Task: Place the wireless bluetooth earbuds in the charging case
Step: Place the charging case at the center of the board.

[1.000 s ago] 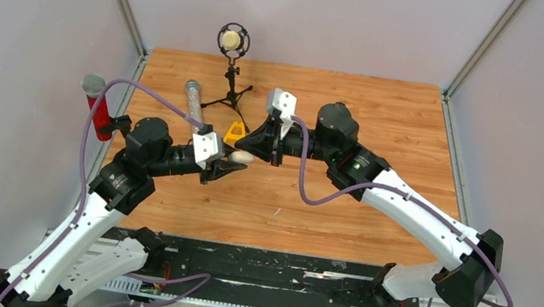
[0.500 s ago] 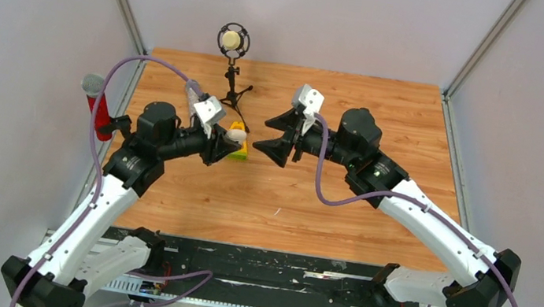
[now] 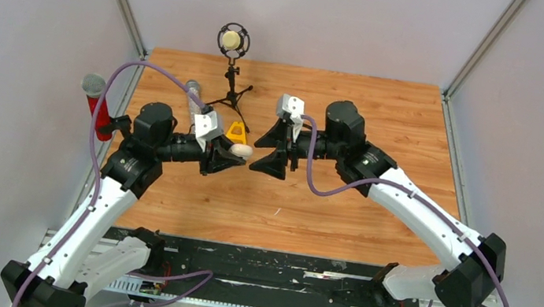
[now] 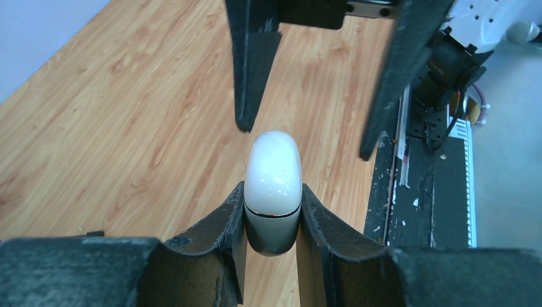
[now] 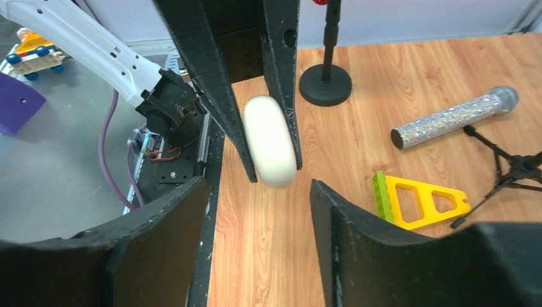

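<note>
left wrist view: the left gripper (image 4: 273,192) pinches the white charging case (image 4: 273,169) between its two fingers, lid closed, above the wooden table (image 4: 128,128). facing it, the right gripper (image 5: 259,188) has its jaws spread wide, fingertips just off the case's free end, not gripping it.

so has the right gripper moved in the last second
Yes. The right gripper backed off to the right, away from the tripod mic stand, then came back left toward it, jaws now open facing the charging case.
</note>
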